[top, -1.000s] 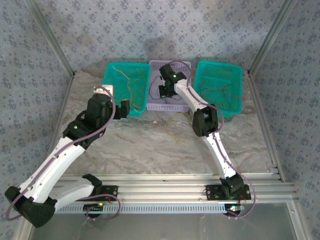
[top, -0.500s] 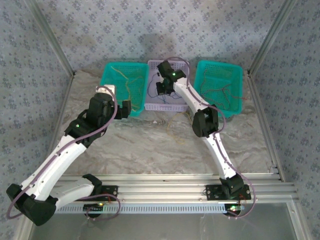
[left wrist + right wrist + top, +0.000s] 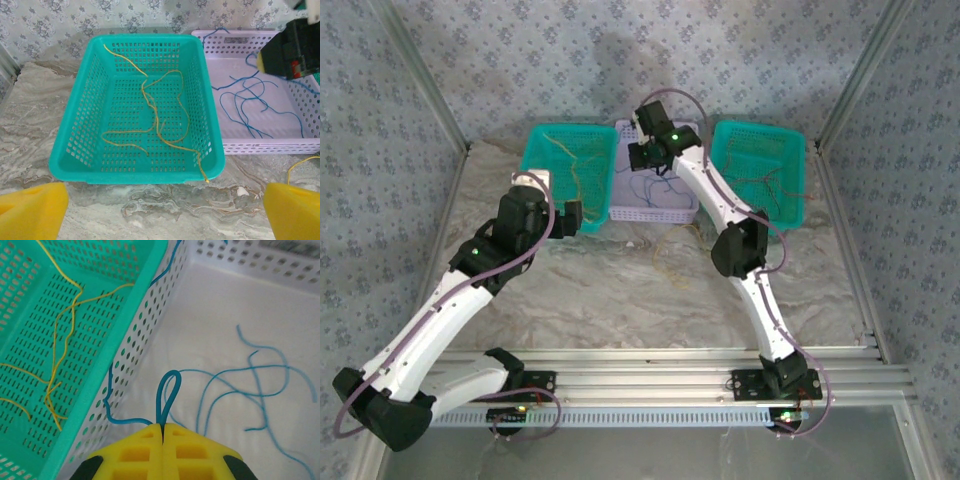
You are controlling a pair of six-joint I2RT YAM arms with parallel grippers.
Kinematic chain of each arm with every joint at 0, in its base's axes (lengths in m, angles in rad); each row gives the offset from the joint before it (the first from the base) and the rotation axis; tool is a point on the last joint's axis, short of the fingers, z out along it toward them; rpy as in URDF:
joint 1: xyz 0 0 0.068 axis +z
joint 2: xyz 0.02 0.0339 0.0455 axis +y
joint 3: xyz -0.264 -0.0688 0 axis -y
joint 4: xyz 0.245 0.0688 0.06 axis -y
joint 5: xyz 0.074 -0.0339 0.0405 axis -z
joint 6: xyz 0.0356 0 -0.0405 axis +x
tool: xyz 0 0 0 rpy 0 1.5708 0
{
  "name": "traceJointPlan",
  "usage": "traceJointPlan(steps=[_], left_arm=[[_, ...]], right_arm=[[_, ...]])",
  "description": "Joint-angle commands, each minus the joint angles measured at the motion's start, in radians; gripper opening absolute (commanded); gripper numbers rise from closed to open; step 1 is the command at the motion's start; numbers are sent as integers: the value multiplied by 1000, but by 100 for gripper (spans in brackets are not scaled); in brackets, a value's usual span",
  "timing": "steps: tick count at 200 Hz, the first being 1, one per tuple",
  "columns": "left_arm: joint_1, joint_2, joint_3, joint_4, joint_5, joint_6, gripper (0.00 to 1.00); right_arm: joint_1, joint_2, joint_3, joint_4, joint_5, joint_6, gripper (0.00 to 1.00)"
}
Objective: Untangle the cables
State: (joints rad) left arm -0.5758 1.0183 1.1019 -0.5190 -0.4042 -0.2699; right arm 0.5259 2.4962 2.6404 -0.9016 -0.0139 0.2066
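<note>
Yellow cables (image 3: 156, 119) lie tangled in the left teal basket (image 3: 75, 130), one end hanging over its near rim. Blue cables (image 3: 245, 107) lie loose in the pale lavender middle basket (image 3: 260, 146). My right gripper (image 3: 162, 426) hangs over that basket's left side, shut on a blue cable whose loop (image 3: 167, 390) sticks out past the pads; one tail runs along the perforated wall. From above, the right gripper (image 3: 642, 160) is over the middle basket (image 3: 650, 212). My left gripper (image 3: 164, 212) stands open and empty just in front of the left basket. Red cables (image 3: 765, 185) rest in the right teal basket (image 3: 790, 170).
A thin yellow cable (image 3: 670, 255) lies on the marble table in front of the middle basket, and its end (image 3: 300, 162) shows near the left gripper's right pad. Aluminium frame posts and patterned walls close in the table on three sides.
My right gripper has risen and moved toward the back of the middle basket, lifting the blue cable. The left arm has barely shifted.
</note>
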Motion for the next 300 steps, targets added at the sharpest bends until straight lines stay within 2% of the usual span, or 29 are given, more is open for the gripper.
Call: traceJointPlan(steps=[1,23,60,160,186,206,237,277,300], left_arm=[[7,-5,4,27,14,9,100],[7,-3,4,25,13,9,100],[6,-1,4,27,14,12,100],[5,17,6,26,38,14,100],[5,22,6,22,42,15,100],[6,26,10,19,44,18,100],[5,26,10,19,47,18,100],[6,29,12,18,50,20,100],[5,31,12,17,51,20,100]], right_arm=[[-6,95,18,9,-121,49,0],[-9,153,23,31,-175,73,0],[-10,214,17,30,-181,80,0],[-50,163,-44,53,-57,108,0],[-56,99,-99,111,-55,110,10],[-55,81,-81,87,-46,107,24],[-44,12,-127,108,-23,103,25],[-38,-122,-237,179,2,103,34],[-44,-191,-347,295,-109,119,39]])
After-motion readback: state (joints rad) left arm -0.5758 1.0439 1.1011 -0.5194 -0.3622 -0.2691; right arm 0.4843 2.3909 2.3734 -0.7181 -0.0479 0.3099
